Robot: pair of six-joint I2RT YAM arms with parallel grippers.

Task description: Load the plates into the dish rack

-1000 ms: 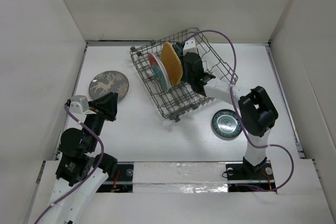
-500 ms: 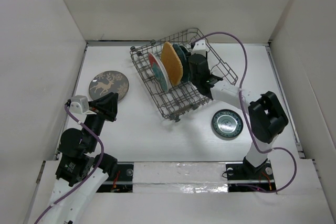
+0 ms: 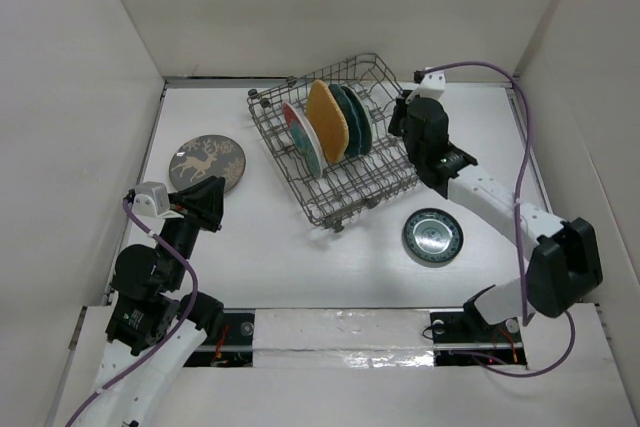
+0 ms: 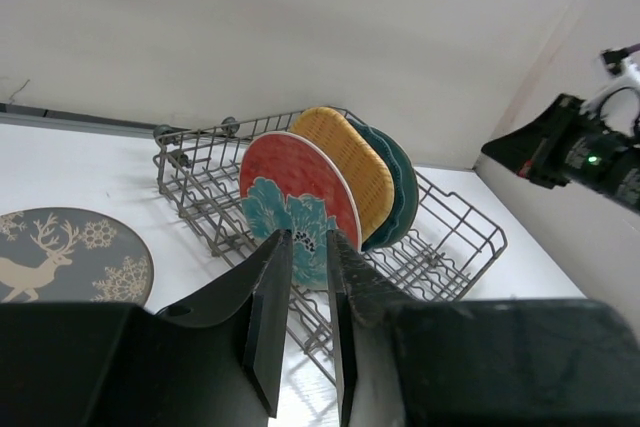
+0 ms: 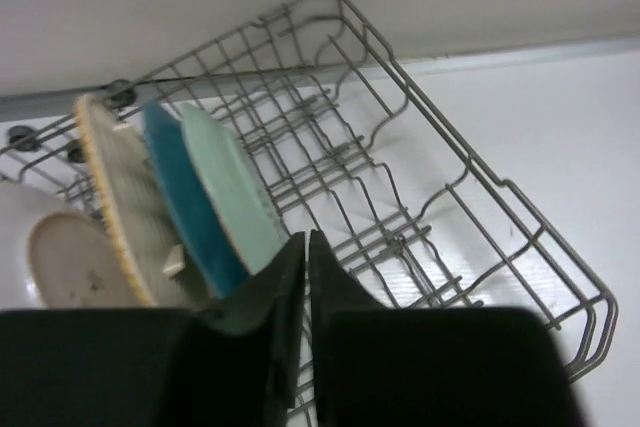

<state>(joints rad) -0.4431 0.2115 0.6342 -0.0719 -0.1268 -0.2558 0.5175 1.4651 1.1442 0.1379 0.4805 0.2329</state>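
The grey wire dish rack (image 3: 372,183) stands at the back centre and holds several plates on edge: red with teal flowers (image 3: 298,137), yellow woven (image 3: 327,120), teal (image 3: 349,125) and pale mint (image 3: 359,117). A grey deer plate (image 3: 208,162) lies flat on the left of the table. A small dark ringed plate (image 3: 432,237) lies flat to the right, in front of the rack. My right gripper (image 3: 396,119) hangs over the rack's right rim, shut and empty, just beside the mint plate (image 5: 235,197). My left gripper (image 3: 208,203) is open and empty, below the deer plate (image 4: 60,257).
White walls close in the table on the left, back and right. The rack (image 4: 455,247) sits askew, with its right half holding no plates (image 5: 400,237). The right arm's elbow (image 3: 560,262) stands near the right wall.
My right gripper has let go of the mint plate, which now stands in the rack. It has drawn back to the right rim and shut. The left arm has not moved.
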